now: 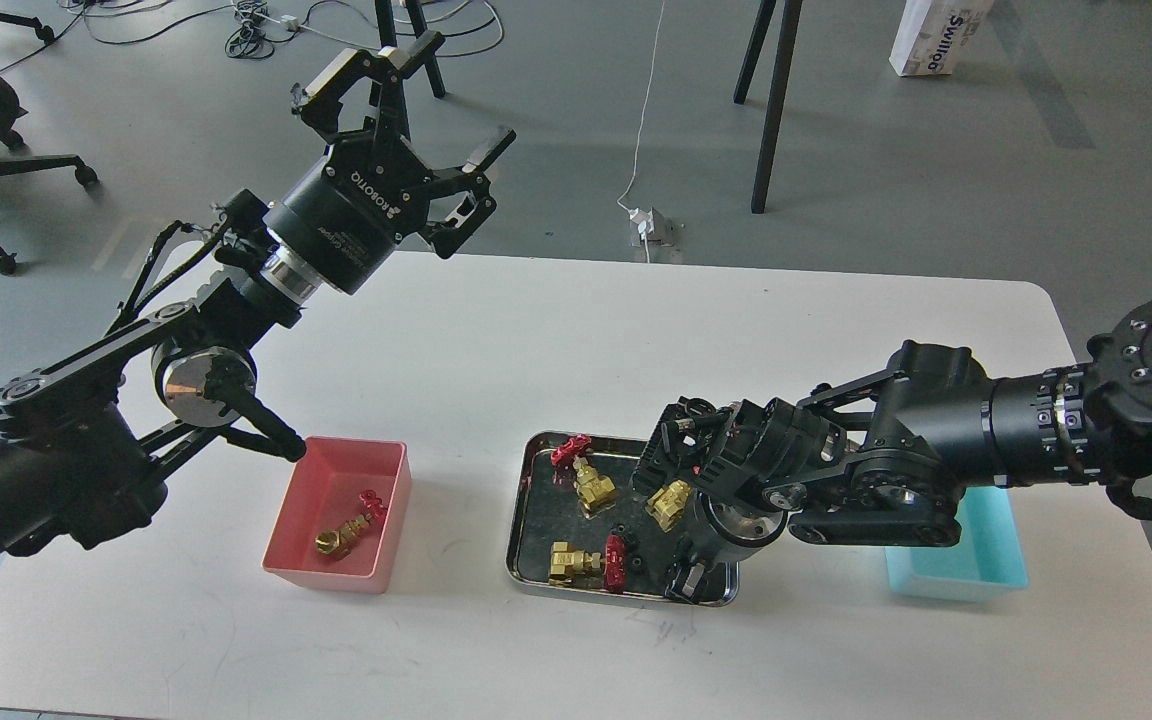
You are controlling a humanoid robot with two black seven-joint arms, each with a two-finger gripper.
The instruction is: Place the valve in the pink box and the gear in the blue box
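A valve sits at the steel tray's [526,560] six o'clock; our right gripper [681,500], fingers unreadable, is already down at the tray. Left gripper [406,110] gapes empty.

I count four valves: one [348,528] in the single pink box [288,530], three in the steel tray [521,520]. One blue box [996,570] on my desk [536,330].

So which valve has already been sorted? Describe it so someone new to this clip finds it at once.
Start at the white table and find the pink box on its left side, below the raised left gripper. The valve lies on its side on the box floor, brass body with a red handwheel. It is the only valve outside the steel tray; the others all sit in that tray.
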